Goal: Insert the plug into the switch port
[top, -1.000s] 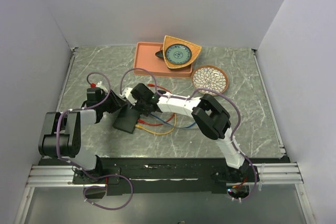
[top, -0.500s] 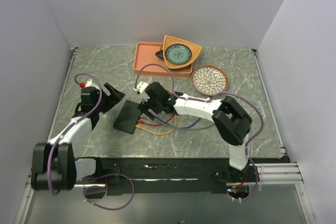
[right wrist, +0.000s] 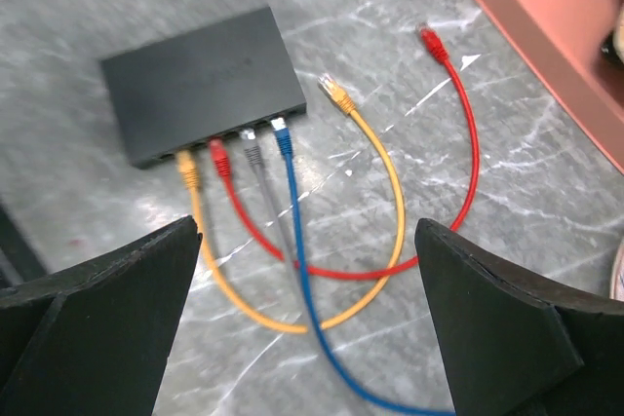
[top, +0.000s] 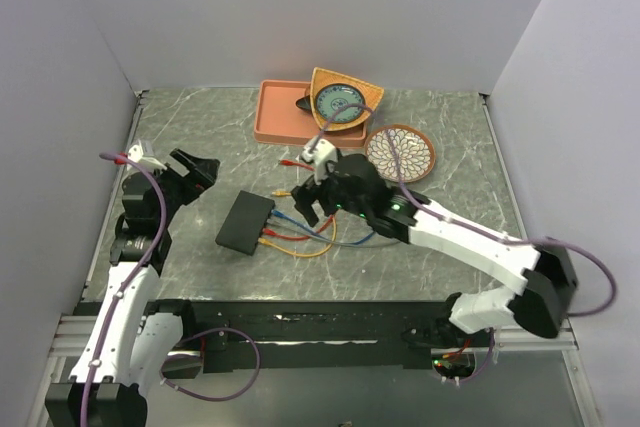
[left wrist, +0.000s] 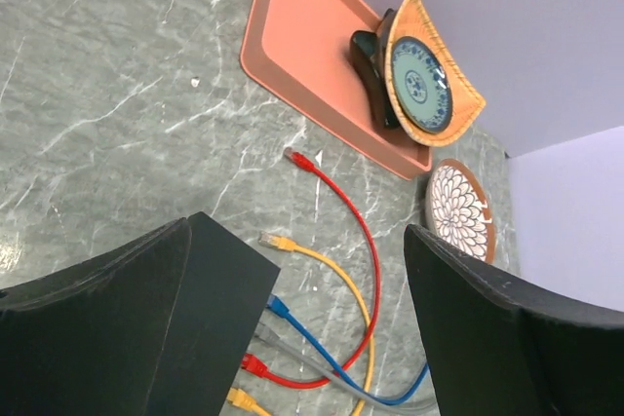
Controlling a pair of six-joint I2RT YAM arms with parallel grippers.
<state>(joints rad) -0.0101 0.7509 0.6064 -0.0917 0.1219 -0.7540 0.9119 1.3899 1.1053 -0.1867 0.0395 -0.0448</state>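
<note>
Black switch (top: pixel 246 222) | long axis near-far, ports (right wrist: pixel 244 131) face right | left claw (top: pixel 203 175), right claw (top: pixel 312 213): both spread wide

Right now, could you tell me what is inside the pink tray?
A patterned dish leans against a dark object at one end of the tray; the remaining floor looks bare. The floor under the dish is covered, and the dark object is too hidden to identify.

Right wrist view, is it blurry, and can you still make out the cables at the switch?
Right wrist: slightly motion-blurred, yet four cables at the switch are distinguishable; left wrist: crisp table; top external: even light, no glare.
</note>
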